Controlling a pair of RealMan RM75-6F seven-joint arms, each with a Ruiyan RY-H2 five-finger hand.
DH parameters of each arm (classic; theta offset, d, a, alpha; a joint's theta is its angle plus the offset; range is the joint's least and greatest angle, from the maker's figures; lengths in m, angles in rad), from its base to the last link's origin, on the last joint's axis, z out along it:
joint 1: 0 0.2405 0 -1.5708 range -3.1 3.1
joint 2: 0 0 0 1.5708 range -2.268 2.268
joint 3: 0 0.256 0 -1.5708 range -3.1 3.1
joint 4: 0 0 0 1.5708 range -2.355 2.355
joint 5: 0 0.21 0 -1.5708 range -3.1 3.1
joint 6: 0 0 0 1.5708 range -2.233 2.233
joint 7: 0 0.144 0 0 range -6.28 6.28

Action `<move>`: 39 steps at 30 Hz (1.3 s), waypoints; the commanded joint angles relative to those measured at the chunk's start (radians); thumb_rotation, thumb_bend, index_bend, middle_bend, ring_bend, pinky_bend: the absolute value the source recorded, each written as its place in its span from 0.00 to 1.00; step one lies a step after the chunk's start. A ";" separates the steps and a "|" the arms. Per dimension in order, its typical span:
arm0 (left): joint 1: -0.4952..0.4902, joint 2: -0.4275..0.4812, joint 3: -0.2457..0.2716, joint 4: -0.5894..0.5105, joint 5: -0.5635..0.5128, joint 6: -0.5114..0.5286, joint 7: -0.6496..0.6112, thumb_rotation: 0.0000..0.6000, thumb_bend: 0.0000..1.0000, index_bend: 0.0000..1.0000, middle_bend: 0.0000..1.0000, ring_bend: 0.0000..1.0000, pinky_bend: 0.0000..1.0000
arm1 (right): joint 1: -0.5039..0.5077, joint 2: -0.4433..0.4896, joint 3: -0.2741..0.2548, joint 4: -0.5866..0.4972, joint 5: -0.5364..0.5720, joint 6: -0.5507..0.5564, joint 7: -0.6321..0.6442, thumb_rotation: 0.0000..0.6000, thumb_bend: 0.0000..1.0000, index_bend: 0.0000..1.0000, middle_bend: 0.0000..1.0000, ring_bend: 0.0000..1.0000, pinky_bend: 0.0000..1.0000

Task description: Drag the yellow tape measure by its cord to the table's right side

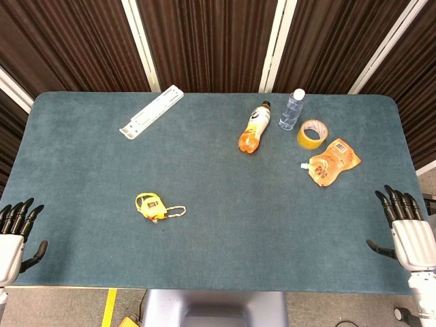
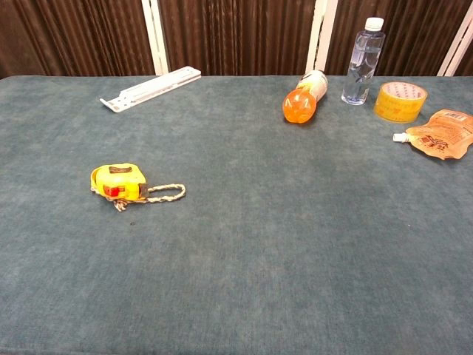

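I am looking down on a desk covered in blue-green felt. My left hand hovers above the near left corner, fingers spread apart and holding nothing. My right hand hovers at the near right edge, fingers likewise apart and empty. Neither hand appears in the chest view.

The yellow tape measure lies on the left half of the desk, nearer my left hand but well apart from it. Its pale braided cord forms a small loop lying flat, pointing toward the desk's right side.

Along the far edge sit a white plastic strip, an orange drink bottle on its side, an upright clear water bottle, a roll of yellow tape and an orange spouted pouch.
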State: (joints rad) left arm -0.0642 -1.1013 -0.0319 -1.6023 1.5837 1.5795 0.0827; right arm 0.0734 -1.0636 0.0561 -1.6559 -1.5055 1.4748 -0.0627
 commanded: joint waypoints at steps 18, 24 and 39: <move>0.012 0.005 -0.001 -0.012 0.002 0.018 -0.010 1.00 0.38 0.09 0.00 0.00 0.06 | 0.025 -0.013 -0.010 0.019 -0.024 -0.039 0.019 1.00 0.00 0.15 0.02 0.01 0.00; 0.014 0.009 0.001 -0.021 0.005 0.020 -0.027 1.00 0.38 0.09 0.00 0.00 0.06 | 0.115 -0.022 0.019 0.037 -0.063 -0.120 0.051 1.00 0.00 0.19 0.02 0.02 0.00; 0.028 0.018 -0.009 -0.022 -0.018 0.033 -0.014 1.00 0.38 0.09 0.00 0.00 0.06 | 0.564 -0.228 0.157 0.123 -0.001 -0.588 -0.034 1.00 0.06 0.27 0.05 0.08 0.00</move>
State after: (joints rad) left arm -0.0382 -1.0830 -0.0404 -1.6227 1.5673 1.6117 0.0667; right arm 0.5651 -1.2263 0.1871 -1.5820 -1.5150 0.9570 -0.0825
